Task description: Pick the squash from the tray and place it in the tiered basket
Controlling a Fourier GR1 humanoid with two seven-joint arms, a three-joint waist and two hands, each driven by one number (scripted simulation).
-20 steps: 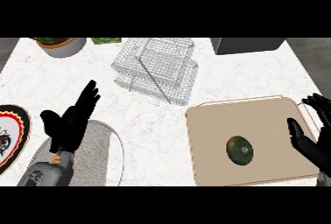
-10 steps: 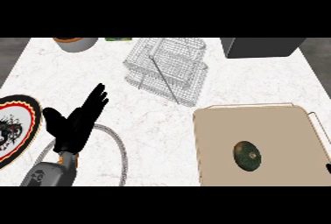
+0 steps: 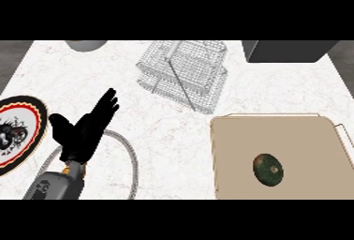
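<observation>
Left hand [image 3: 81, 132] open, squash [image 3: 268, 168] on tray [image 3: 235, 140] cut off right

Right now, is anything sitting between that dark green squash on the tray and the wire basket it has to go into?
Nothing visible does. The squash lies alone on the tan tray, and only bare counter separates the tray from the tiered basket beyond it.
</observation>
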